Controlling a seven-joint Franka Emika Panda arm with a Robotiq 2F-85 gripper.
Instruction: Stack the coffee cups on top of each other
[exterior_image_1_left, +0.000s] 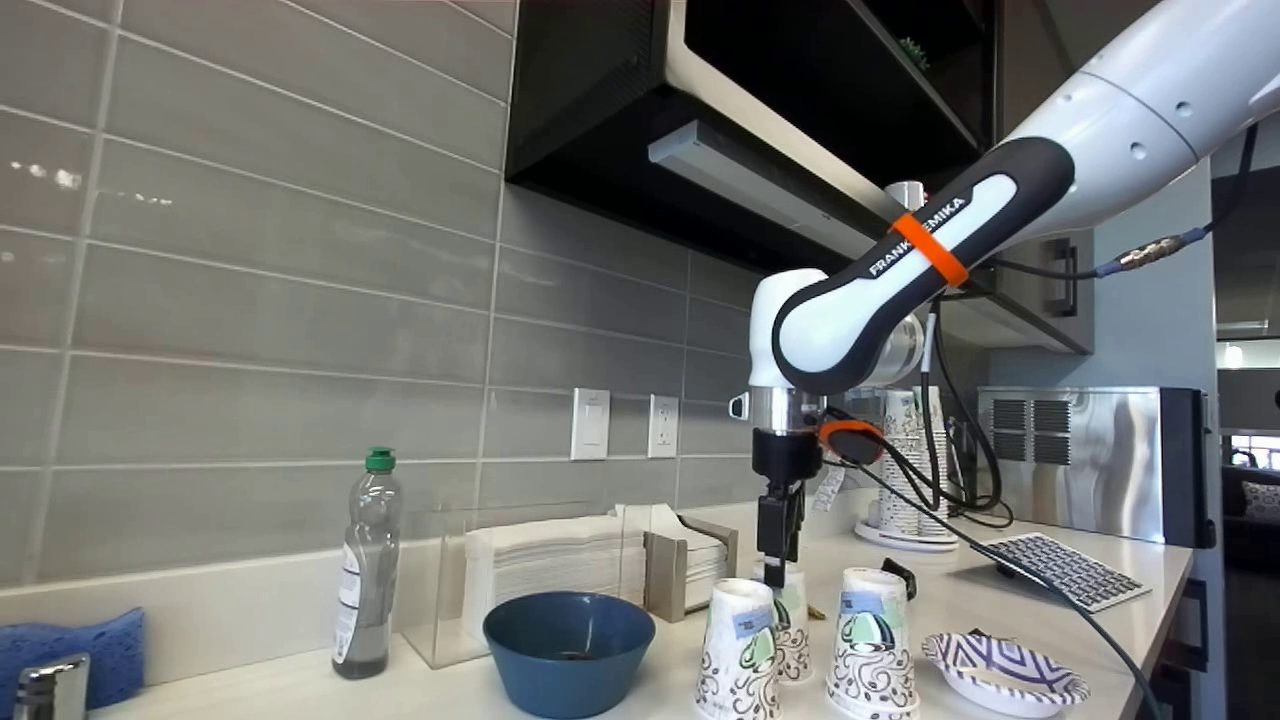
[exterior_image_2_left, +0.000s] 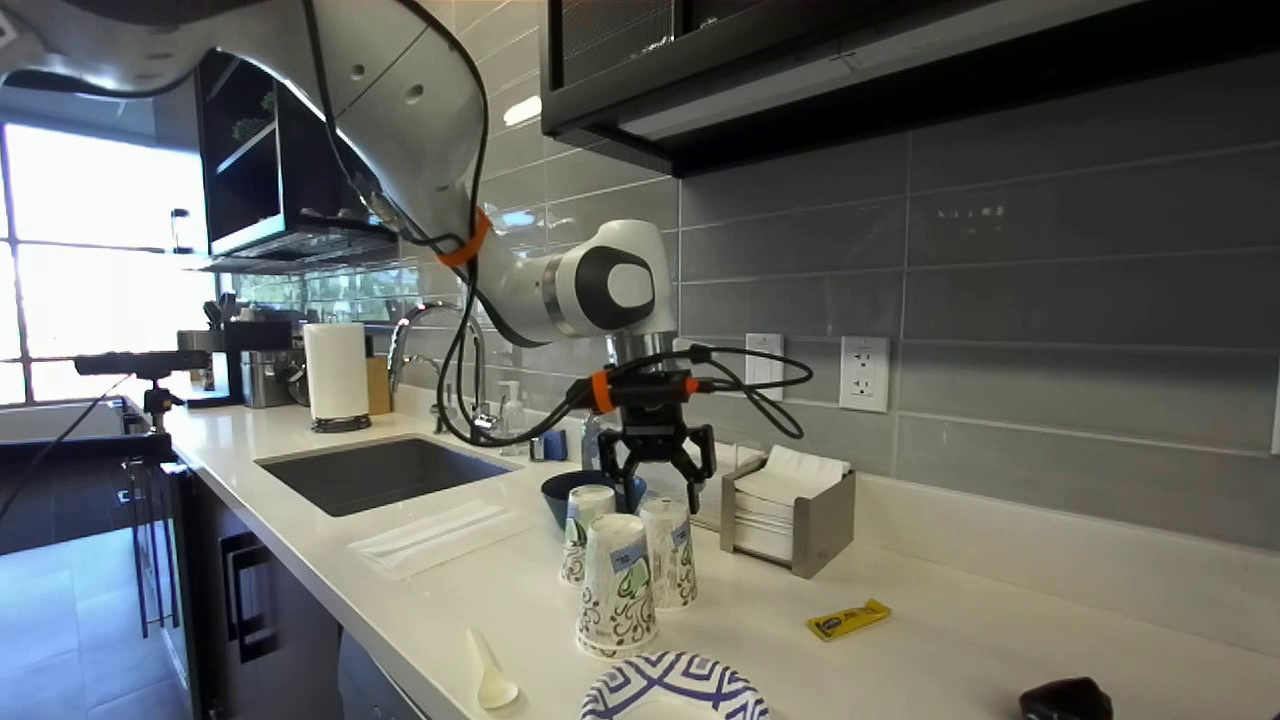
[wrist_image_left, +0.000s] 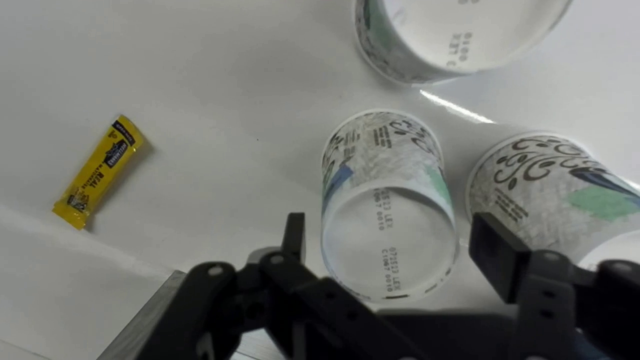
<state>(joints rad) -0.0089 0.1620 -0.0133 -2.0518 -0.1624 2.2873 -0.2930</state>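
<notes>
Three white patterned coffee cups stand upside down and apart on the counter, in both exterior views. The rear cup (exterior_image_1_left: 793, 635) (exterior_image_2_left: 675, 560), nearest the napkins, sits between the fingers of my gripper (wrist_image_left: 397, 246) (exterior_image_2_left: 661, 497) in the wrist view. A gap shows on each side of that cup, so the gripper is open around its upturned base and not gripping it. Another cup (wrist_image_left: 530, 185) (exterior_image_1_left: 738, 655) is close beside the right finger (wrist_image_left: 500, 260). The third cup (wrist_image_left: 400, 55) (exterior_image_2_left: 617, 590) lies farther off, at the top of the wrist view. The fingers point straight down.
A blue bowl (exterior_image_1_left: 568, 640) sits close to the cups, with a clear bottle (exterior_image_1_left: 367, 575) beyond it. A metal napkin holder (exterior_image_2_left: 830, 525) stands by the wall. Around are a yellow packet (exterior_image_2_left: 848, 620), a patterned dish (exterior_image_1_left: 1000, 675), a white spoon (exterior_image_2_left: 490, 675) and a sink (exterior_image_2_left: 380, 475).
</notes>
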